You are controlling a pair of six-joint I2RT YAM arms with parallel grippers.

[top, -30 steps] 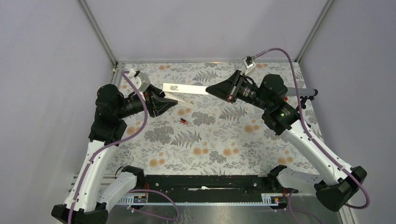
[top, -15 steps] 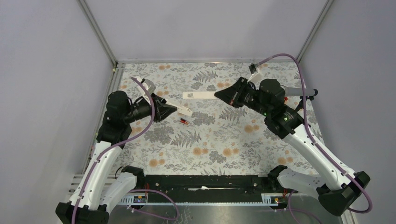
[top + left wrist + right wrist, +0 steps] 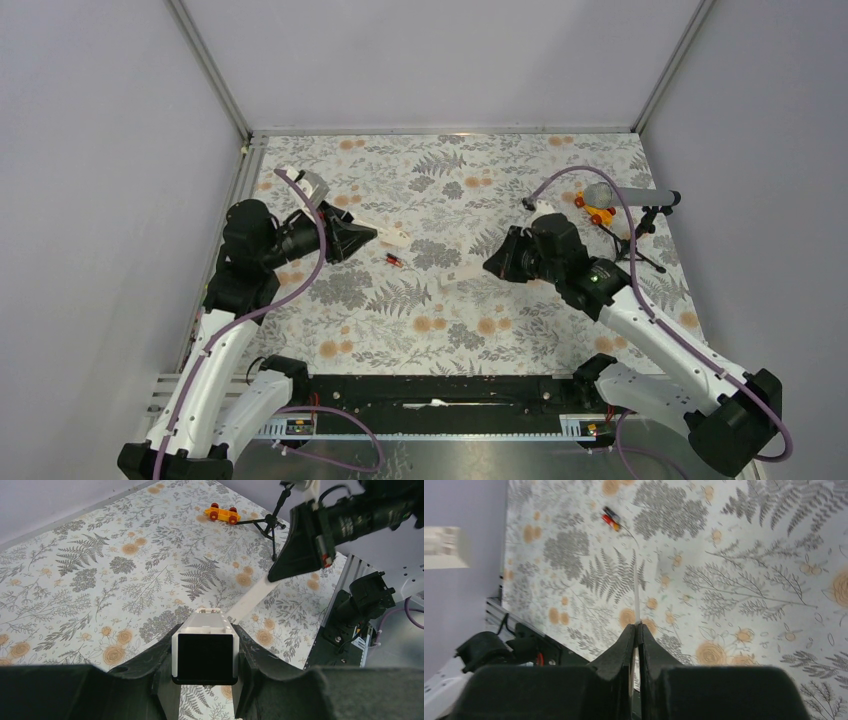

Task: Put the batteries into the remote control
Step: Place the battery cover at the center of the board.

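My left gripper (image 3: 362, 238) is shut on the remote control (image 3: 390, 237), a white bar whose free end points right over the mat. In the left wrist view the remote control (image 3: 205, 630) shows end-on with its dark face toward the camera, clamped between both fingers. The batteries (image 3: 393, 260), small and red and black, lie on the mat just below the remote's tip and also show as batteries (image 3: 611, 518). My right gripper (image 3: 488, 268) is shut on a thin white cover strip (image 3: 460, 275), which appears edge-on as the cover strip (image 3: 636, 592).
A grey microphone (image 3: 640, 197) on a black tripod stands at the back right, with an orange-and-yellow toy piece (image 3: 598, 212) beside it. The floral mat (image 3: 450, 330) ends at a black rail along the near edge. Walls close in the left, back and right.
My right gripper has carried the cover strip from the back centre down toward the middle of the mat, away from the remote. My left gripper dropped slightly, still holding the remote.
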